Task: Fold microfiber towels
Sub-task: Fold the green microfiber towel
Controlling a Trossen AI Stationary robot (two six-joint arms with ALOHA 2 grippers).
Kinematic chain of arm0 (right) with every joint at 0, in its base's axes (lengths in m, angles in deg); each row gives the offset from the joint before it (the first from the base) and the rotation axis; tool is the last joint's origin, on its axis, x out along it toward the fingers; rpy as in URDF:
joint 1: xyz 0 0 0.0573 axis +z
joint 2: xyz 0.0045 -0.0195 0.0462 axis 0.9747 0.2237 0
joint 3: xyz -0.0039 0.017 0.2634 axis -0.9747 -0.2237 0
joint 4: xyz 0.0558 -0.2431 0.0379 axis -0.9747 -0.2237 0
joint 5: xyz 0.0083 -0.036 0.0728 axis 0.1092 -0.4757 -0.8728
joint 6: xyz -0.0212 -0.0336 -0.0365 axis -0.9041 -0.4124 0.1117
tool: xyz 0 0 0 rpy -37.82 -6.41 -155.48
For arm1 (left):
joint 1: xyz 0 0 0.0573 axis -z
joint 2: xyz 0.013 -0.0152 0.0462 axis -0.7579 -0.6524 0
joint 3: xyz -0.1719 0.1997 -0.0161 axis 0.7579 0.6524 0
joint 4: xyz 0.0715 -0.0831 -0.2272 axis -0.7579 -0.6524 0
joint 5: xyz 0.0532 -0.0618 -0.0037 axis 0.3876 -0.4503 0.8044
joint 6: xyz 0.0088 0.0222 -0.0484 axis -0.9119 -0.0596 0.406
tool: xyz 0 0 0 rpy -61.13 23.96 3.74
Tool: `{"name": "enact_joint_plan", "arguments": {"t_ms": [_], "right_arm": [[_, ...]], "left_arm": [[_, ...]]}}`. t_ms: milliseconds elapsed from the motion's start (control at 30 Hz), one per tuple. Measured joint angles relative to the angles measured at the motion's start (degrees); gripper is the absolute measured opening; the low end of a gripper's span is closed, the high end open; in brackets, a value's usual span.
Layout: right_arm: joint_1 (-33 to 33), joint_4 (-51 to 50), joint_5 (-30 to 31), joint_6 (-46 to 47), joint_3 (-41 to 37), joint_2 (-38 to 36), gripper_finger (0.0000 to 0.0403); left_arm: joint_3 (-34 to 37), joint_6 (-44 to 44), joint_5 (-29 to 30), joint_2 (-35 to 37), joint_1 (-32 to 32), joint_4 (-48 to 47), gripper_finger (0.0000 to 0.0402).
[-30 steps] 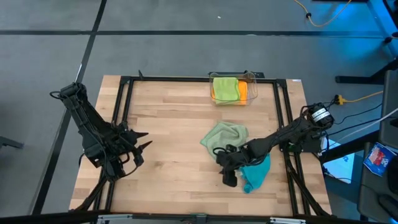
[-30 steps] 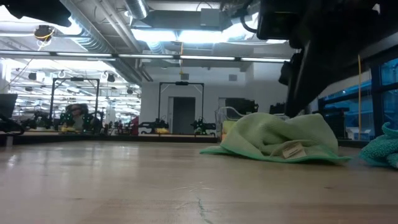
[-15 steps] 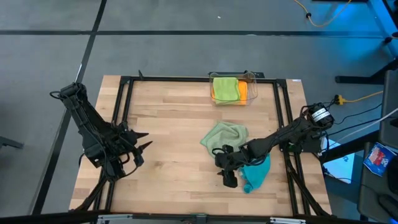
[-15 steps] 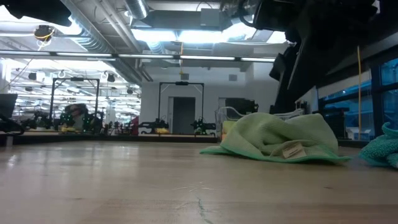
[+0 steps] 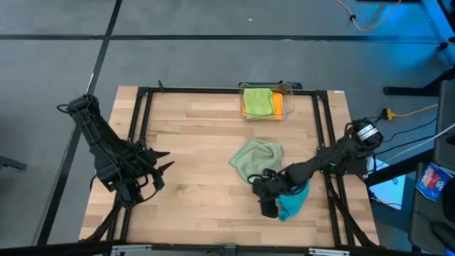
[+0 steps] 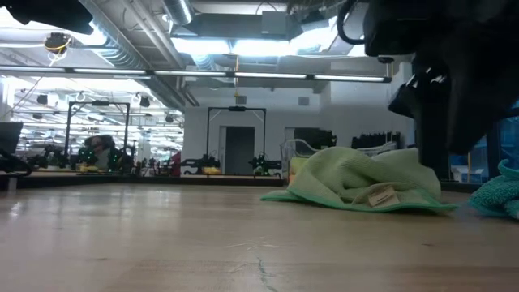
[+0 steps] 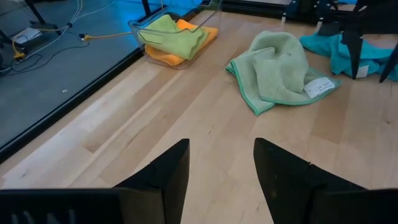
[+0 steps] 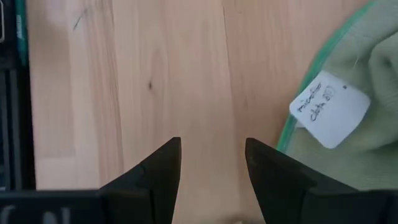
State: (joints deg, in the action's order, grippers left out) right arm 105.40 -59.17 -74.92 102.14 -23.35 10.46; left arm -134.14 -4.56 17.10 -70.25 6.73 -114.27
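A clear bin (image 5: 264,102) sits at the far edge of the surface (image 5: 192,149), with two towels (image 5: 258,101) stacked inside it. Nearer the middle, a crumpled towel (image 5: 256,157) lies flat, its tag (image 7: 320,86) on the side towards another towel (image 5: 293,201), which lies just beside it, closer to the front right. The right pincer (image 5: 267,203) hangs in front of the crumpled one. The left pincer (image 5: 162,168) waits well apart, over the left side.
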Motion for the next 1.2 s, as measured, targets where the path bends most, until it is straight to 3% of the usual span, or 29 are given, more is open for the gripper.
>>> {"name": "enact_joint_plan", "arguments": {"t_ms": [267, 933, 1067, 1200], "right_arm": [[0.23, -2.04, 8.77, 0.05, 0.0, 0.35, 0.0182], [0.32, -5.49, 11.22, 0.07, 0.33, 9.23, 0.0181], [0.4, -6.53, 12.75, 0.15, 0.33, 9.4, 0.0159], [0.37, -7.26, 13.88, -0.08, 0.31, 9.47, 0.0113]], "left_arm": [[0.0, 0.02, 0.0, 0.0, 0.0, 0.23, 0.0172], [0.0, 0.04, 0.02, -0.02, 0.0, 1.51, 0.0172], [0.0, 0.02, 0.06, -0.02, 0.0, 1.62, 0.0172], [0.0, 0.02, 0.11, -0.03, 0.0, 1.64, 0.0172]]}}
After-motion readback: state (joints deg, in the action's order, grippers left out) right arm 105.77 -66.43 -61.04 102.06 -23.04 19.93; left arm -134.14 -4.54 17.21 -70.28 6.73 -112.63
